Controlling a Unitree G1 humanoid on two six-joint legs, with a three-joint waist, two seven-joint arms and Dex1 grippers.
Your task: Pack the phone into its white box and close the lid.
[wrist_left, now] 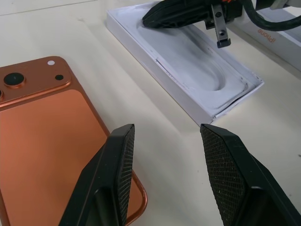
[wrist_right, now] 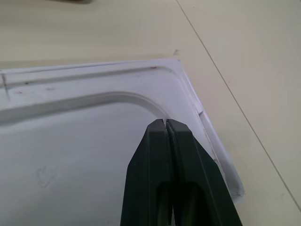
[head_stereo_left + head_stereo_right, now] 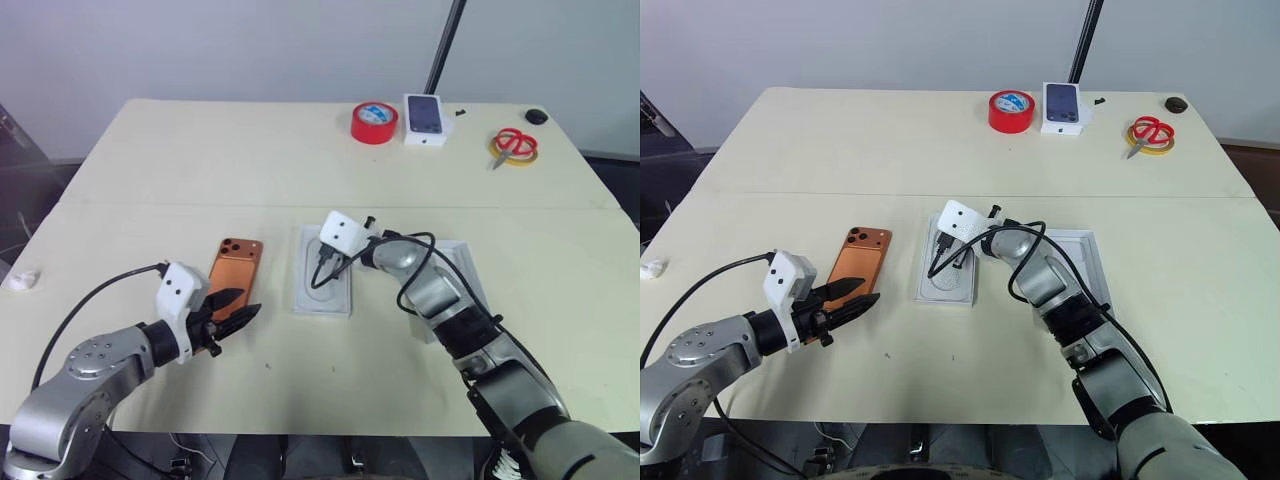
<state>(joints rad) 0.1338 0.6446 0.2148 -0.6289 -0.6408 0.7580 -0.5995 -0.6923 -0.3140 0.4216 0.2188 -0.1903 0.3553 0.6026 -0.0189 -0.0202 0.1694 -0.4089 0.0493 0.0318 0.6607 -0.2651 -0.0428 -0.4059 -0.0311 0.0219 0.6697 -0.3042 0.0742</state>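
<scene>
Pale cream tabletop runs under both arms, with a plain grey wall behind it. On it the flat orange-copper phone lies face down, its long axis running away from the robot and its dark lens cluster at the far end. The left gripper hovers just at the phone's near end, its two black fingers standing partly apart and holding nothing; in the left wrist view the left-hand finger overlaps the phone's near corner while the other is over bare table. Just to the right of the phone, apart from it, sits the shallow white box, still carrying a white moulded insert with a rounded recess; its long axis is roughly parallel to the phone's. The right gripper is pressed shut with its tip down inside that recess near a corner, gripping nothing I can make out. The plain white lid lies further right, partly behind the right arm. The left arm is by far the nearer to the phone. Along the lid's side in the left wrist view, small orange lettering appears to read "iPhone"; nothing else is legible
</scene>
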